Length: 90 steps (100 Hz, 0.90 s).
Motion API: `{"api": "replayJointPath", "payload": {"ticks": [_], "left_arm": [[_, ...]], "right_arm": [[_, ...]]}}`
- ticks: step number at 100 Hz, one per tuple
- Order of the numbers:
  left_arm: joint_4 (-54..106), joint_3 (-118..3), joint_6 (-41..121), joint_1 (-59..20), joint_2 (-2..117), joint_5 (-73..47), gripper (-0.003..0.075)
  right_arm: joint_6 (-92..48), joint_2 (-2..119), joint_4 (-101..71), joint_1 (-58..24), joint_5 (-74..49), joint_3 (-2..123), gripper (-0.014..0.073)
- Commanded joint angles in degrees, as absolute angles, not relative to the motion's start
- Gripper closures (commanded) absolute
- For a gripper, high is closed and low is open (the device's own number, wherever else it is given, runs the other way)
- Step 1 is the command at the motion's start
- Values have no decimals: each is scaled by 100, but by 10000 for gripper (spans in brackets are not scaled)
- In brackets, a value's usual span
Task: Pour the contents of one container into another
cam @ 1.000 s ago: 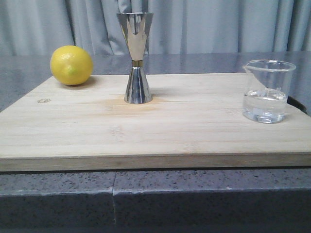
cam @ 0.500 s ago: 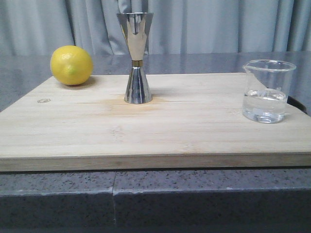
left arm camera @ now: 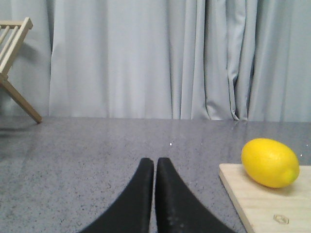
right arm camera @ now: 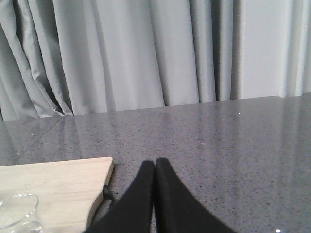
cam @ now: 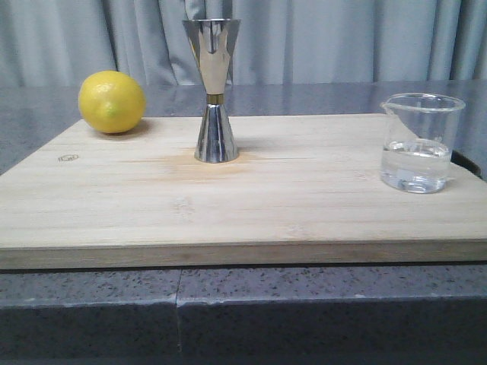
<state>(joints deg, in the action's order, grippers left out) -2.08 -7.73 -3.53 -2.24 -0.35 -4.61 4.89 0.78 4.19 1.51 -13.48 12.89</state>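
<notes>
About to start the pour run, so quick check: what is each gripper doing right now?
Left gripper: closed, holding nothing, off the board's left edge.
Right gripper: closed, holding nothing; the beaker stands untouched.

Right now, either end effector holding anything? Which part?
Nothing held. Left end effector and right end effector are both shut on nothing; the clear glass beaker stands untouched on the pale wooden board.

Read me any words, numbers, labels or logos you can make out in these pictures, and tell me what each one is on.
No text can be read anywhere.
Glass beaker: faint white marks on its wall, too blurred to read.
Wooden board: small round stamp near its left edge, too small to read.
Steel jigger: no marking visible.
Lemon: no label.
</notes>
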Motion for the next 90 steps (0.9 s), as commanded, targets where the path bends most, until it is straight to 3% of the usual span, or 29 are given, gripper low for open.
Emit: {"api": "replayJointPath", "payload": {"ticks": [1,20,36,90], "left_arm": [[-210,-1404,-368,-212,239,-526,739],[-210,-2281,-368,-212,1069,-1216,739],[-210,-2639,-368,-212,1587,-1046,739],[-210,-2639,-368,-212,1684,-800,739]], "right_arm": [[266,472,485,136,-1649,1954,651],[-85,1379,485,136,-2453,2916,651],[-83,1877,485,136,-2241,3304,651],[-72,1931,447,136,-2067,3319,651]]}}
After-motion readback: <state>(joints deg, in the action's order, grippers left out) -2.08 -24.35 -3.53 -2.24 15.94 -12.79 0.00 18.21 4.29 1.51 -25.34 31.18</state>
